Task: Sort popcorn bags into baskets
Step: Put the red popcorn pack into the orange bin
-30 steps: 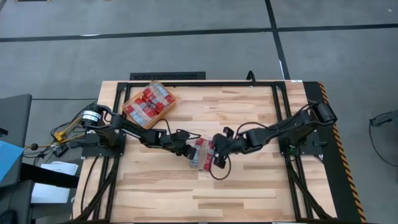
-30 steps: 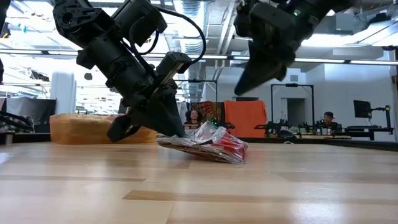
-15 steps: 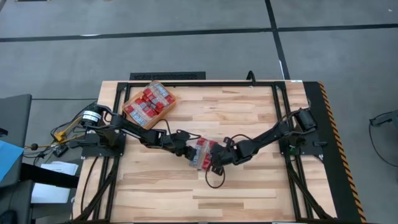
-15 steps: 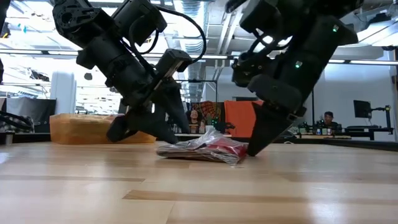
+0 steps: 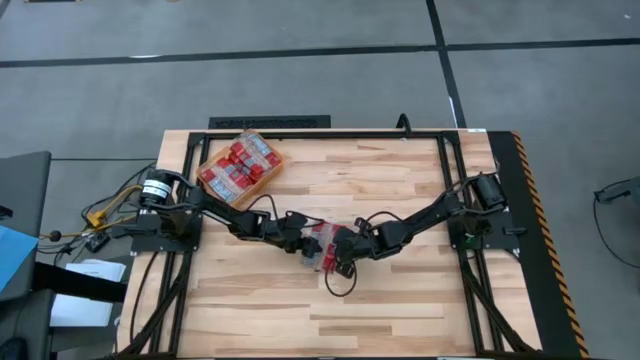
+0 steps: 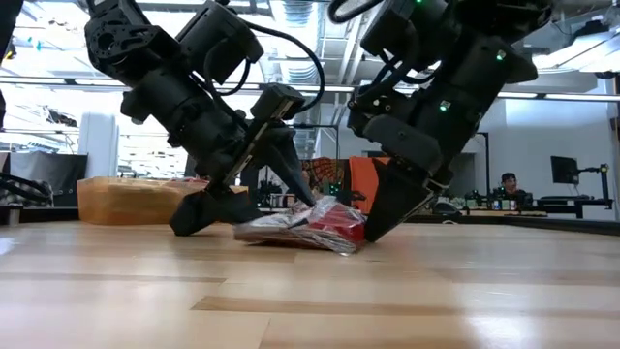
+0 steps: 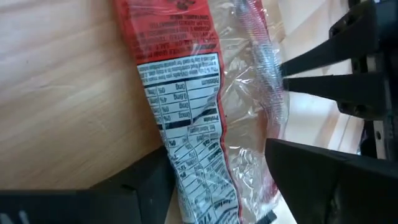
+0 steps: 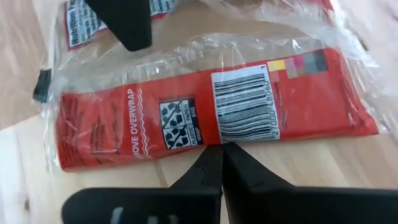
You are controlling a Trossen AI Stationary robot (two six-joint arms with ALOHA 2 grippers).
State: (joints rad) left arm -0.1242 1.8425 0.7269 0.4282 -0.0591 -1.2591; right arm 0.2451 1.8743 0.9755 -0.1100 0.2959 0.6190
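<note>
Red popcorn bags in clear wrap (image 5: 322, 243) lie flat on the wooden table near its middle. My left gripper (image 7: 214, 158) is open and reaches over the bags from the table's left, one finger on each side of a bag's white label end (image 7: 186, 180). Whether either finger touches it I cannot tell. My right gripper (image 8: 222, 149) is shut, coming in from the table's right with its tips against a red bag (image 8: 211, 112). The orange basket (image 5: 275, 160) at the far left holds several more packets. My right gripper's shut fingertips (image 8: 211, 163) meet the long edge of the red bag (image 8: 217, 140) about mid-length, under the barcode. The fingers slant down from the table's right, tips at table level (image 6: 373, 228). The bag lies flat on the table.
Black frame rails (image 5: 448, 170) run along the table's left, right and far sides. Cables loop over the table near both grippers (image 5: 335, 285). In the low view the basket (image 6: 121, 202) stands behind my left arm, and people sit in the room beyond the table.
My left gripper has opened and let go of the bag's end, coming down a little. My right gripper, still shut, has come down to the table and its tips have reached the bags. The bags have settled flatter on the table.
</note>
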